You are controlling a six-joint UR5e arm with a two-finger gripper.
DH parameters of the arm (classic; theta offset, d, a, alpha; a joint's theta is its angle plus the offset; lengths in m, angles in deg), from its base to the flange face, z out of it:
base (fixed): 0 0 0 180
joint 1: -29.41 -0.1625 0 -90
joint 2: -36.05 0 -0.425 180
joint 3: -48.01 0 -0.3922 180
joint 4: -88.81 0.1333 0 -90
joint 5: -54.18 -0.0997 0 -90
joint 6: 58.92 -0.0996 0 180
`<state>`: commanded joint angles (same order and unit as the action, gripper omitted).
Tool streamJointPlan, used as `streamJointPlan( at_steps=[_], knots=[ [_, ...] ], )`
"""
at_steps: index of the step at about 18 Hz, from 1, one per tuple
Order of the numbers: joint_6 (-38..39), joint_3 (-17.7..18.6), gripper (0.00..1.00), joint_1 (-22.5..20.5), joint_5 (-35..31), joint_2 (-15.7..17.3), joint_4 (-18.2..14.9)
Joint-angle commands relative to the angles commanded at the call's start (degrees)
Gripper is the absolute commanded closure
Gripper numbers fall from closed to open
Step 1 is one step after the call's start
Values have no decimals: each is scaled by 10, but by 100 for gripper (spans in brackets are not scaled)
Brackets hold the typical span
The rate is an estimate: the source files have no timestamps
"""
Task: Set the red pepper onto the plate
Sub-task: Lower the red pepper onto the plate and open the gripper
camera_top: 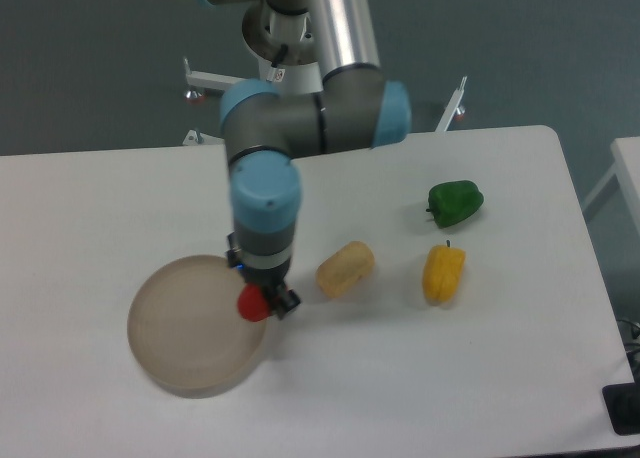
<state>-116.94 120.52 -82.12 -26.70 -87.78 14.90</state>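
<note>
The red pepper shows as a small bright-red patch under the wrist, at the right rim of the plate. The plate is a round tan disc at the front left of the white table. My gripper points straight down over the plate's right edge and seems closed around the pepper. The fingers and the pepper are in sight below the wrist, but I cannot tell whether the pepper rests on the plate or hangs above it.
A beige potato-like lump lies just right of the gripper. A yellow pepper and a green pepper lie further right. The table's right edge is beyond them.
</note>
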Motion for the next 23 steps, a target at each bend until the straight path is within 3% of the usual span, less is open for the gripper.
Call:
streamJointPlan(
  at_steps=[3, 5, 7, 8, 9, 10, 16, 21, 23],
  knots=[
    [33, -2, 76, 20, 23, -14, 1],
    [33, -4, 66, 25, 23, -19, 8],
    [33, -2, 40, 25, 23, -23, 25],
    [33, -2, 33, 27, 23, -26, 26],
    [33, -1, 21, 29, 23, -27, 26],
    [33, -1, 0, 29, 22, -28, 27],
    [26, -27, 0, 19, 20, -6, 30],
    [21, -33, 0, -67, 10, 29, 31],
    [-14, -33, 0, -112, 10, 39, 28]
  ],
)
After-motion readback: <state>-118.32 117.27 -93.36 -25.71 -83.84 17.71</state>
